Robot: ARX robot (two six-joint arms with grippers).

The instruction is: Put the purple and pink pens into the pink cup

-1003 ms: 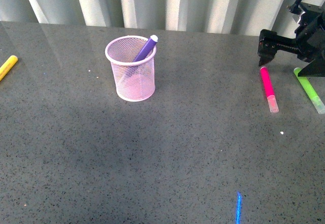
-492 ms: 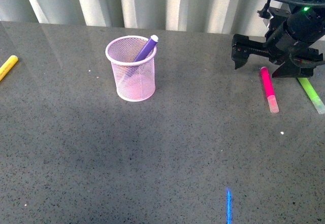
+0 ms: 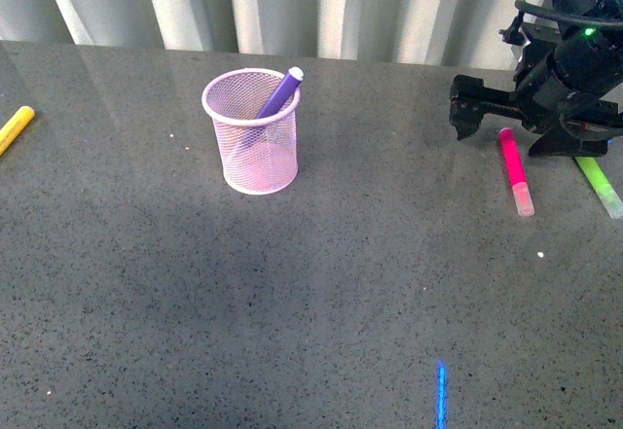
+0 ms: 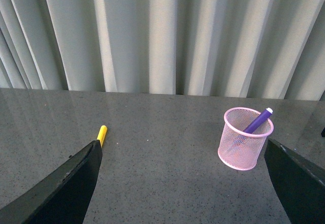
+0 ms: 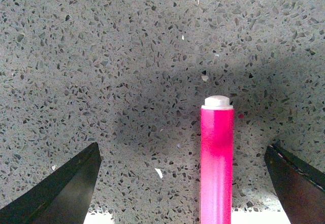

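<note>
The pink mesh cup [image 3: 251, 132] stands on the grey table, left of centre, with the purple pen [image 3: 278, 92] leaning inside it, cap up. Both also show in the left wrist view: the cup [image 4: 245, 138] and the purple pen [image 4: 259, 120]. The pink pen [image 3: 515, 169] lies flat at the right. My right gripper [image 3: 506, 123] hovers open over the pen's far end; in the right wrist view the pen [image 5: 217, 158] lies between the spread fingers [image 5: 61, 186], nearer the right one. My left gripper [image 4: 185, 183] is open and empty, out of the front view.
A lime-green marker [image 3: 598, 182] lies just right of the pink pen, partly under the right arm. A yellow marker [image 3: 15, 127] lies at the table's far left edge, also in the left wrist view [image 4: 102, 134]. Pale curtains hang behind the table.
My right gripper swung left from the right edge over the pink pen's far end, then shifted slightly right and lower. The pens and cup have not moved.
</note>
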